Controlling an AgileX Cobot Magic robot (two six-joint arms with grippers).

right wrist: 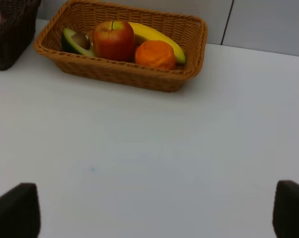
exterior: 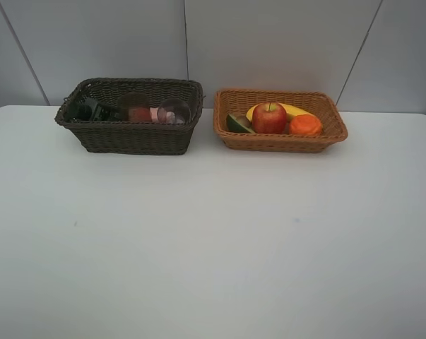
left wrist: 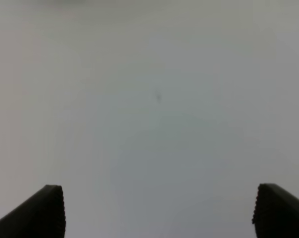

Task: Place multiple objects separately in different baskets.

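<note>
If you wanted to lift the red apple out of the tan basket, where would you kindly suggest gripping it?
Probably across the red apple at its widest part, coming straight down from above: it sits upright, stem up, and rises above the tan basket rim. The avocado half and orange crowd its sides, so fingers likely fit better front and back.

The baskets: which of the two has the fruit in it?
The light orange-tan basket, on the right in the high view. It holds the apple, banana, orange and avocado half. The dark brown basket holds bottles and cups instead.
</note>
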